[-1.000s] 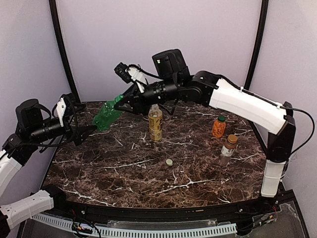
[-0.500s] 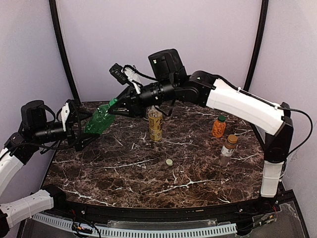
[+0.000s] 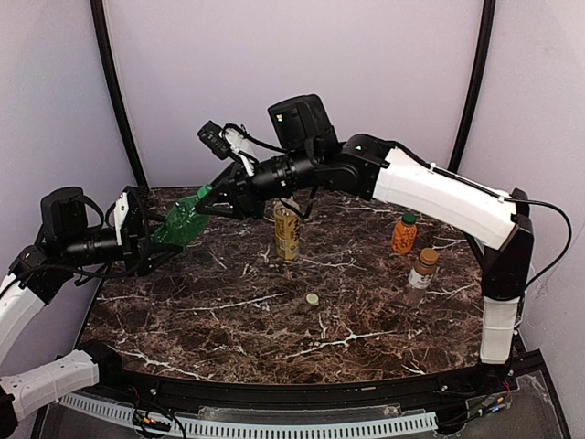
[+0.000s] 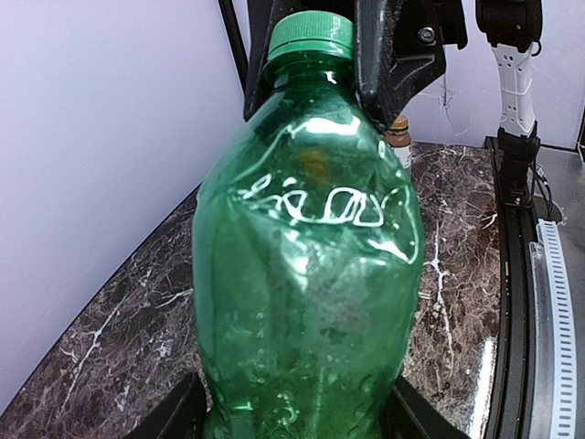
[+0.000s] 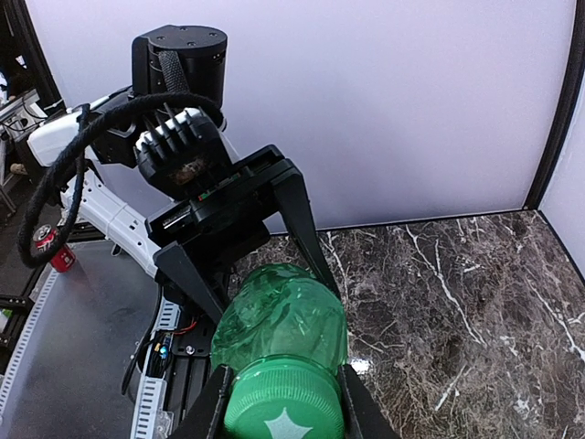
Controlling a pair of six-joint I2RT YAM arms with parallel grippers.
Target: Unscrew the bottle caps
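The all-green bottle [image 3: 180, 222] hangs tilted above the table's far left, between both arms. My left gripper [image 3: 154, 240] is closing on its base [image 4: 302, 402]. My right gripper [image 3: 207, 197] is shut on its green cap [image 5: 285, 402], which also shows at the top of the left wrist view [image 4: 313, 35]. The tall clear bottle with a yellow label [image 3: 287, 230] stands capless at mid-table. The squat orange bottle [image 3: 403, 234] and the slim clear bottle with a white label [image 3: 420, 276] stand capped at the right.
A loose pale cap [image 3: 313, 299] lies on the dark marble table [image 3: 228, 320] in front of the yellow bottle. My right arm [image 3: 430, 187] reaches across above the far half of the table.
My right gripper has carried the green bottle a little left. My left gripper, wide open a second ago, is closing on it.
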